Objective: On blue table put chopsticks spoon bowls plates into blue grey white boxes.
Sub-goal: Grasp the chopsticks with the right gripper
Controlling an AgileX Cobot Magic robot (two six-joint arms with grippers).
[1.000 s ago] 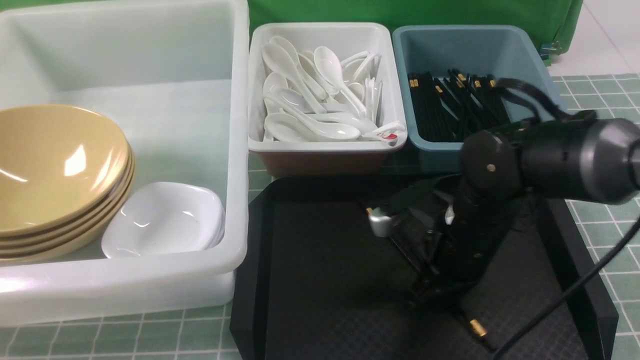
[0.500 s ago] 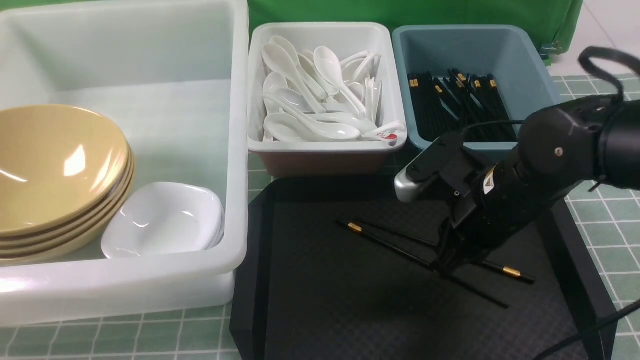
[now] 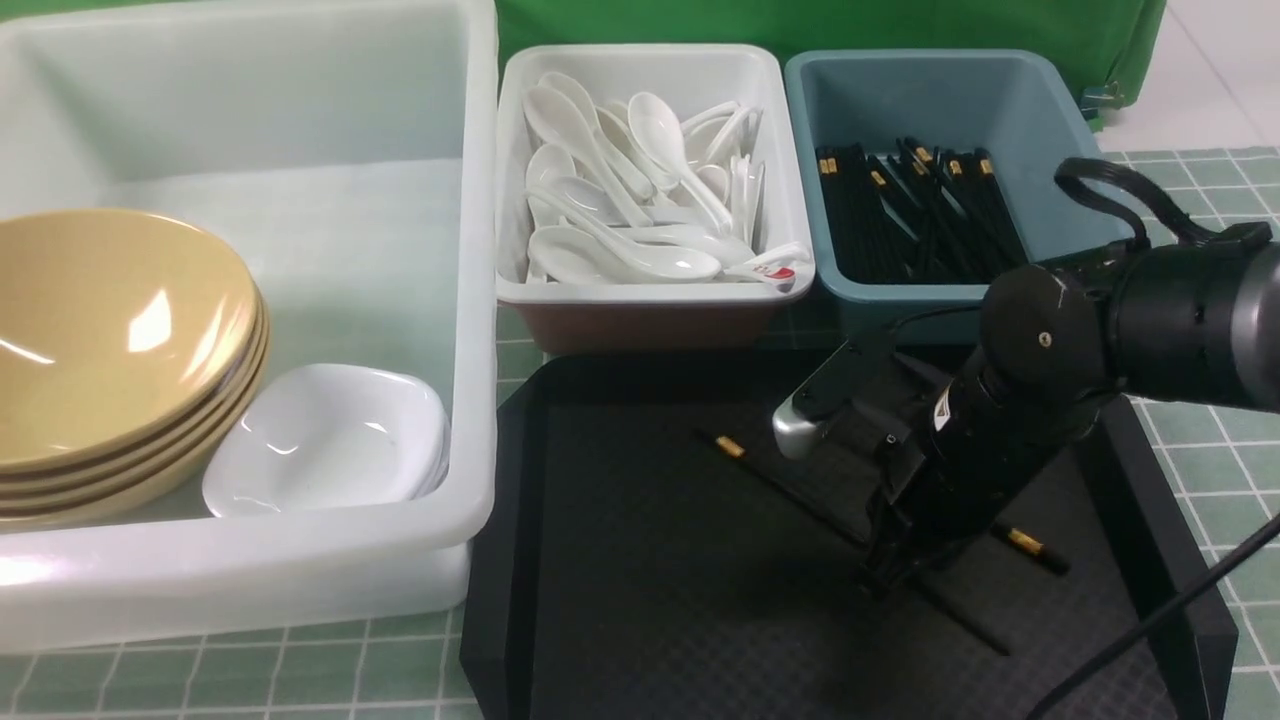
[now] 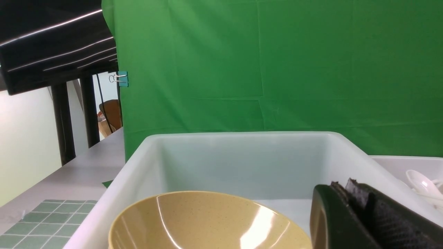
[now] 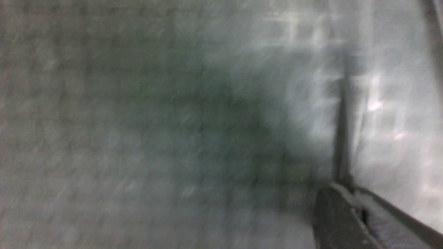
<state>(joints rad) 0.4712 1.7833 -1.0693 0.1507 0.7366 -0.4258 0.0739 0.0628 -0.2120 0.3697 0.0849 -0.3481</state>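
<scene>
Chopsticks [image 3: 733, 448] — two loose black sticks with gold bands — lie side by side on the black tray [image 3: 650, 600]. The tray sits on the green-tiled worktop [image 3: 1200, 470], in front of the two small bins.

Right gripper [image 3: 880, 578] points down at the middle of the nearer stick, jaws closed. The right wrist view is heavily blurred, but one dark stick runs out from between the tips [image 5: 341, 188] (reads as a pinch on a chopstick; whether both sticks are caught cannot be told). Lifted or flat on the tray: cannot tell.

Blue-grey bin [image 3: 960, 90], back right — holds the binned chopsticks [image 3: 920, 215], a loose bundle.

White bin [image 3: 650, 292], just beside it: a pile of white soup spoons [image 3: 620, 200], and a red-marked spoon [image 3: 780, 272] at the near edge.

Translucent tub [image 3: 478, 300], left: a stack of mustard-yellow bowls [image 3: 110, 330], with nested small white dishes [image 3: 330, 440] touching the stack.

Left gripper [image 4: 342, 188] shows only in its own wrist view: jaws closed, above the tub, near the top bowl.
</scene>
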